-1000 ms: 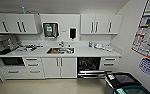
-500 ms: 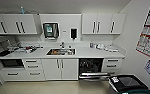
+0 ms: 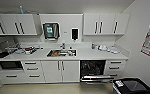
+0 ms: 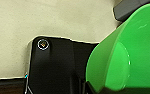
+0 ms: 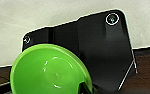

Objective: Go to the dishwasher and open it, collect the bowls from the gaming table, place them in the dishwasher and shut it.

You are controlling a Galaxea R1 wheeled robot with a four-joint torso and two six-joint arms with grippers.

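The dishwasher [image 3: 96, 71] stands under the counter, right of the sink, with its door [image 3: 97, 79] folded down and dark racks showing inside. The larger lime-green bowl [image 4: 131, 52] hangs close to my left wrist above the pale floor, and my left gripper [image 4: 101, 88] is shut on its rim. The smaller lime-green bowl [image 5: 51, 72] sits by my right wrist, with my right gripper [image 5: 84, 87] shut on its edge. The gaming table is out of view.
A white counter [image 3: 91, 53] with a sink [image 3: 61, 53] runs across the room, with white cabinets above and below. Dishes lie on its left part. A black bin [image 3: 132, 86] stands at the lower right by the side wall [image 3: 141, 37]. Beige floor lies in front.
The whole head view has shifted slightly as the camera moves; the black bin has slid lower in the picture. The dishwasher door stays down.
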